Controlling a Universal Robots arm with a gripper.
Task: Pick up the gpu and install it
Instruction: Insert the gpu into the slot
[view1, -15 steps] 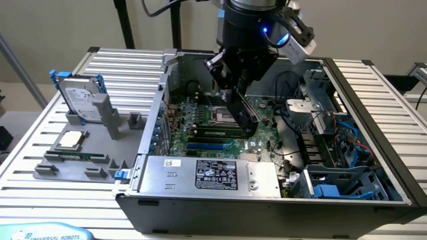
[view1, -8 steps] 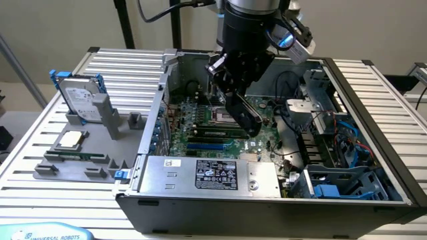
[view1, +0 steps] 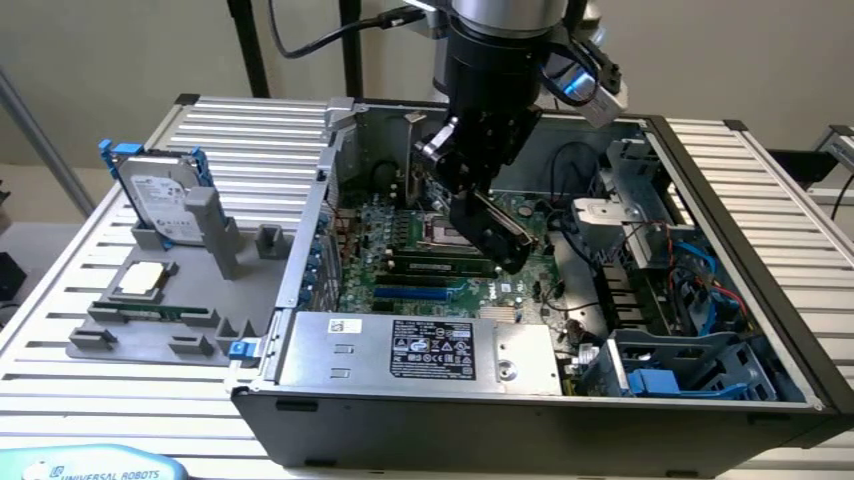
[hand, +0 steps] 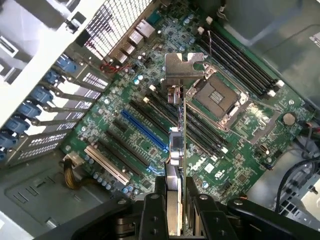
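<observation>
My gripper (view1: 463, 180) hangs inside the open computer case (view1: 747, 230) and is shut on the gpu (view1: 497, 237). The gpu shows as a thin dark card tilted down over the green motherboard (view1: 434, 275). In the wrist view I see the gpu (hand: 176, 145) edge-on, with its silver bracket (hand: 184, 67) at the far end. The gripper (hand: 176, 210) clamps the card's near end between two black fingers (hand: 152, 215). The card floats above the row of black expansion slots, next to the blue slot (hand: 145, 132) and close to the CPU socket (hand: 220, 95). It touches no slot.
A grey power supply (view1: 420, 350) fills the case front. Drive cages and cables (view1: 667, 260) crowd the exterior view's right. Outside the case, on the exterior view's left, a grey holder (view1: 147, 335) carries a silver hard drive (view1: 167, 205), a processor (view1: 143, 282) and a memory stick (view1: 154, 310).
</observation>
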